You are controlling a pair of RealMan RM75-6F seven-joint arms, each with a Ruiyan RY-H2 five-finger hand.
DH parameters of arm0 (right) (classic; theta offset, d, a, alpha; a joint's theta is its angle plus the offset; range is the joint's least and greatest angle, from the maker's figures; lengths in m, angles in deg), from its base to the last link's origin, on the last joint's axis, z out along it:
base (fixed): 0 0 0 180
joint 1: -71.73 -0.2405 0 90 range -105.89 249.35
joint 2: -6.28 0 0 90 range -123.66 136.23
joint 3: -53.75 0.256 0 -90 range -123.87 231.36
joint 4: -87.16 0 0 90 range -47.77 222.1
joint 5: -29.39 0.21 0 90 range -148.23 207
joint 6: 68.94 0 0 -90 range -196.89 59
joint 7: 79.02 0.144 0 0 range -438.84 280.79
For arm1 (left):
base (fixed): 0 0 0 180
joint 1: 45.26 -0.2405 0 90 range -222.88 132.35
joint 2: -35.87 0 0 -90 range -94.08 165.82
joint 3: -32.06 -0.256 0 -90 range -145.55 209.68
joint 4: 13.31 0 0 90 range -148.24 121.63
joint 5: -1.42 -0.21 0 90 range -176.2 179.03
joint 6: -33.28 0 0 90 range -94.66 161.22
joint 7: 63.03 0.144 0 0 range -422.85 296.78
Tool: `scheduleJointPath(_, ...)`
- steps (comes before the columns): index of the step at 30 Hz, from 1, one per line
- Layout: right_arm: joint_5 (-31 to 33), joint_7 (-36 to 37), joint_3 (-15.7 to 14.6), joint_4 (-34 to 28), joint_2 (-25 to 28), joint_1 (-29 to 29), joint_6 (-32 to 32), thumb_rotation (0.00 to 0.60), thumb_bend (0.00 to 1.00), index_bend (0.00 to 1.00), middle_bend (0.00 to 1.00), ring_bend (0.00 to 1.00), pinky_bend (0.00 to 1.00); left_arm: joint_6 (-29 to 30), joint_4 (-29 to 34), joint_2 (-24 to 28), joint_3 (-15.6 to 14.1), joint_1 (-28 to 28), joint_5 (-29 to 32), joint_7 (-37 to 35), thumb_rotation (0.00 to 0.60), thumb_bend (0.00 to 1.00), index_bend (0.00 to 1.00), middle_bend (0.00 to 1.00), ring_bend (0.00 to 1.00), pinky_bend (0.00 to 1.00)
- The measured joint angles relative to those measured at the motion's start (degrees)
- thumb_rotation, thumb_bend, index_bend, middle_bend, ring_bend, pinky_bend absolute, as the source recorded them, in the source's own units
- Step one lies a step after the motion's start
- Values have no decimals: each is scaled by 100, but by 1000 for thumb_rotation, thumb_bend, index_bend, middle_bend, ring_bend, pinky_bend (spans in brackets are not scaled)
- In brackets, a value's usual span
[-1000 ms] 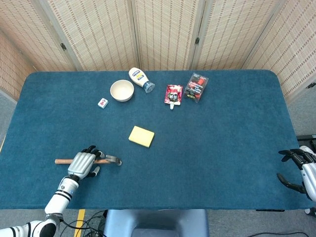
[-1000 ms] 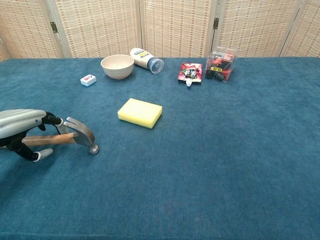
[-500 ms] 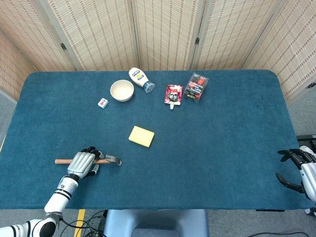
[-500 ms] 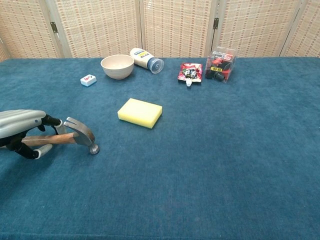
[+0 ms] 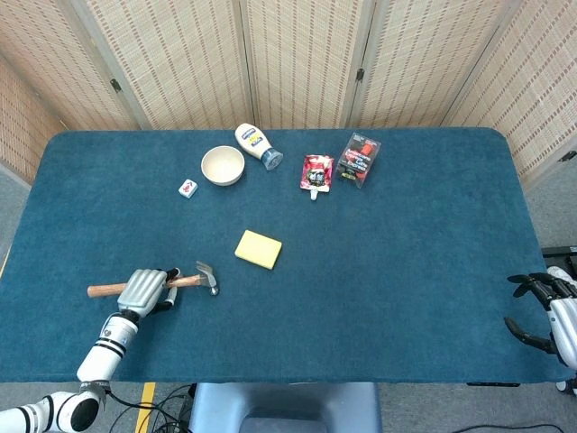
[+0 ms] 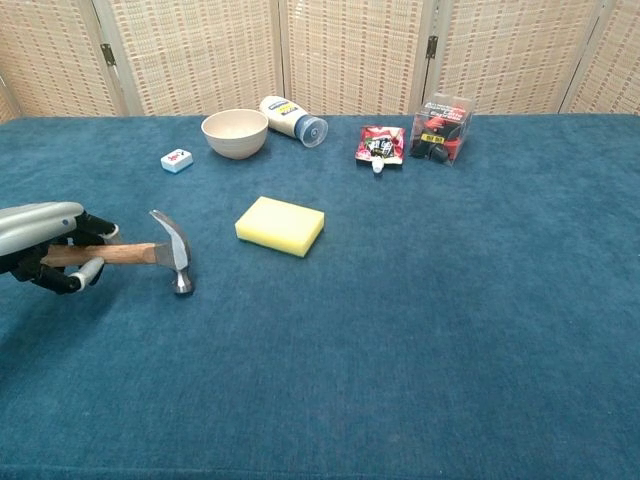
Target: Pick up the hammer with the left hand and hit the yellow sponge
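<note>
Left hand [image 6: 45, 250] grips the hammer [image 6: 150, 253] by its handle, lifted off the table left of the yellow sponge [image 6: 280, 225]; next: swing right, head down onto it.

blue table [image 5: 406, 271], yellow sponge [image 5: 258, 249], bowl [image 5: 222, 166], bottle [image 5: 258, 145]

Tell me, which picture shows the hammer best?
The chest view. There the hammer is big and side-on, so you see its metal head, claw and wooden handle, gripped by the left hand. The head view shows the hammer from above, smaller, with the hand covering the middle of its handle.
</note>
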State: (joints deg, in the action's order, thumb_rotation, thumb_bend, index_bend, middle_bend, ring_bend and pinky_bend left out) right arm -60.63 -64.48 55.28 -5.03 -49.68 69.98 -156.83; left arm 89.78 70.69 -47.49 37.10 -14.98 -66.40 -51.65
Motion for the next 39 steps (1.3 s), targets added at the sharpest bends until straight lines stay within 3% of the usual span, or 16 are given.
scheduleJointPath(7,-1,-16,1,-25,10,0,12,600,163,312,462,243,268,189,-480,-56,-15,-9,-726,-1034,600,727,730,795,641,867)
scheduleJointPath(18,-9,-23,-2,-24,-5,-38,87,600,164,312,464,243,268,1058,-927,-132,153,178,-1988,-2829,600,728,745,817,659,885)
scheduleJointPath(30,82,-17,-6,-28,20,4,99,600,164,312,465,243,268,797,-2141,-836,381,1002,-2254,-2937,600,728,745,815,658,884)
scheduleJointPath(39,141,-93,3,-83,34,7,145,600,163,312,464,243,269,582,-3631,-1633,345,1372,-2231,-2960,600,728,747,816,657,882)
